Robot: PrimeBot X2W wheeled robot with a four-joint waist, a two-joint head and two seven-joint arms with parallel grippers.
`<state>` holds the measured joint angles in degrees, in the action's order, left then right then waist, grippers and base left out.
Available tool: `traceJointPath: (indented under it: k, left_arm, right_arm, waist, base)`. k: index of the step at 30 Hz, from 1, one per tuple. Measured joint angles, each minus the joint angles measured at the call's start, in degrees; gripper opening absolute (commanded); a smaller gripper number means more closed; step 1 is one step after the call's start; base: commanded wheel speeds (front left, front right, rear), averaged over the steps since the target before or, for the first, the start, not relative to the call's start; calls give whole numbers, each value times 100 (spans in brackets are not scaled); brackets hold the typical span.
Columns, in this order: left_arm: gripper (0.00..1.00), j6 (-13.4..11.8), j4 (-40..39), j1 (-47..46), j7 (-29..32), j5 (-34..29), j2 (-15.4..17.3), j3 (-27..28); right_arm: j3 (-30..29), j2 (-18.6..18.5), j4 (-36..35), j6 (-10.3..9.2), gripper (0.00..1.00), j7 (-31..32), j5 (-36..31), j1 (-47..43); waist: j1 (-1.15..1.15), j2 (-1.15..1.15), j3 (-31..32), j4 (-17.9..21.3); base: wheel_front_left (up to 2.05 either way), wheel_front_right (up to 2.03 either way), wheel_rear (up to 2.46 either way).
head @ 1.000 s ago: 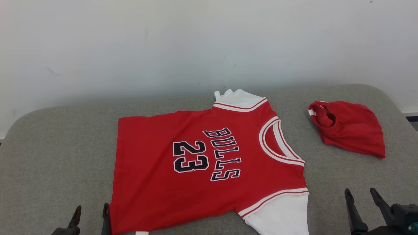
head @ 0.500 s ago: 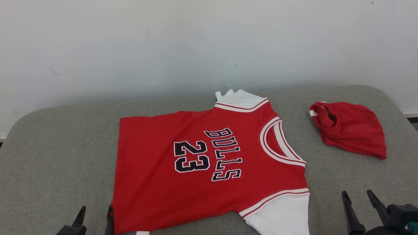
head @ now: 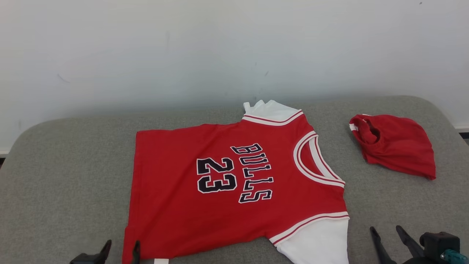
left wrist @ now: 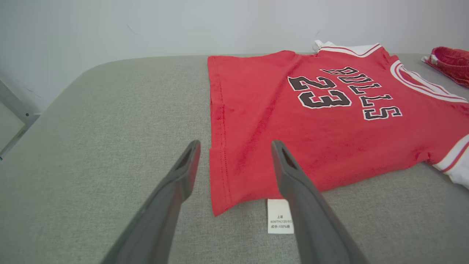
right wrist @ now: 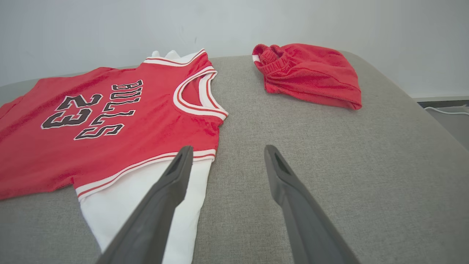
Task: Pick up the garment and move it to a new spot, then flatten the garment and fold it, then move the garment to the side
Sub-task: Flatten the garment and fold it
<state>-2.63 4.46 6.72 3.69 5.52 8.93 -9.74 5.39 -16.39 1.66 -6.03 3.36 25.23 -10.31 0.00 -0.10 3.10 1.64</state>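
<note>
The garment (head: 234, 183) is a red jersey with "BULLS 23" on it, white trim and white sleeves. It lies spread flat on the grey padded table (head: 66, 165). Its hem points to the left and its neck to the right. My left gripper (head: 122, 244) is open at the jersey's near hem corner. In the left wrist view the open left gripper (left wrist: 235, 145) has a finger on either side of that hem edge of the jersey (left wrist: 348, 146), above the cloth. My right gripper (head: 385, 229) is open, just right of the near white sleeve. The right wrist view shows the right gripper (right wrist: 228, 148) over the sleeve edge of the jersey (right wrist: 146, 146).
A second crumpled red garment (head: 397, 148) lies at the table's far right, also in the right wrist view (right wrist: 311, 77). A white care label (left wrist: 280, 216) sticks out from under the jersey's near hem. A pale wall stands behind the table. Bare grey surface lies to the left.
Both grippers have sunk toward the bottom edge of the head view and drawn inward, the left rightward, the right leftward. The camera shifted slightly. The jersey has not moved.
</note>
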Motion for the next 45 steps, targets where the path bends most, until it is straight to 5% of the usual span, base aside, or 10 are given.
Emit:
traceJointPath:
  k: [15,32,33,34,35,36,45]
  left_arm:
    - [100,422,448,-333,671,590,-54,49]
    - [100,676,1760,-1193,1200,708,-37,-66]
    - [100,676,1839,-1206,1201,756,-58,-37]
    - [62,678,1918,-1217,1247,791,-75,-47]
    - [35,708,1993,-1221,1281,791,-92,-64]
    - [0,716,2054,-1229,1294,791,-120,-59]
    - [0,716,2287,-1412,1304,762,-147,-99]
  right_arm:
    - [495,108,297,301,100,937,303,44]
    - [824,324,1106,350,100,1543,368,448]
    - [831,331,1134,350,91,1574,368,488]
    - [836,338,1149,350,8,1593,369,514]
    - [847,343,1163,350,0,1608,370,531]
    - [854,346,1188,350,0,1614,371,543]
    - [831,385,1340,454,0,1615,455,637]
  waist:
    - [0,0,-335,-23]
    - [0,0,-645,-75]
    - [0,0,-648,-77]
    - [0,0,-648,-78]
    - [0,0,-649,-78]
    - [0,0,-648,-78]
    - [0,0,-592,-89]
  base:
    - [0,0,0]
    - [0,0,0]
    - [0,0,0]
    - [0,0,0]
    - [0,0,0]
    - [0,0,0]
    - [0,0,0]
